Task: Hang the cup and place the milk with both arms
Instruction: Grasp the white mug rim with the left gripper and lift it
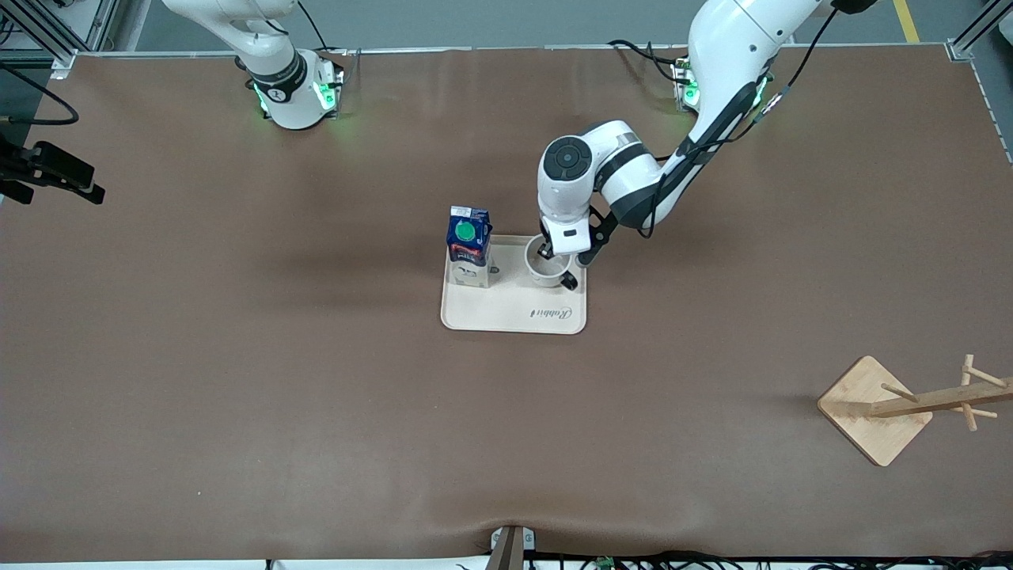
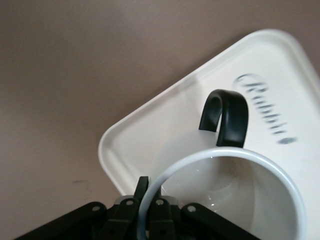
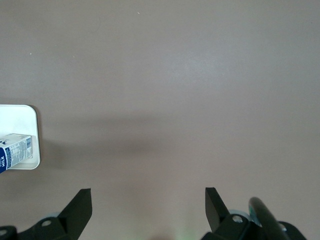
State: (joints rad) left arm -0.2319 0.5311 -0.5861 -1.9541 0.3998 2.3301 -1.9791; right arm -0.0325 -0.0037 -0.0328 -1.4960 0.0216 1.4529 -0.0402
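Observation:
The cup [image 1: 546,266] stands upright on the cream tray [image 1: 514,317], its black handle [image 1: 568,281] turned toward the front camera. My left gripper [image 1: 546,250] is shut on the cup's rim, one finger inside and one outside. The left wrist view shows the rim [image 2: 225,155] between the fingers [image 2: 141,187], the handle [image 2: 227,120] and the tray [image 2: 150,135]. The milk [image 1: 468,245] stands on the tray beside the cup, toward the right arm's end. My right gripper [image 3: 147,200] is open and empty over bare table; its view shows the milk [image 3: 15,150] on a tray corner [image 3: 25,112].
A wooden mug rack [image 1: 878,408] with pegs stands near the front camera at the left arm's end of the table. My right gripper [image 1: 47,170] juts in at the right arm's end. The right arm's base [image 1: 293,87] stands at the table's edge.

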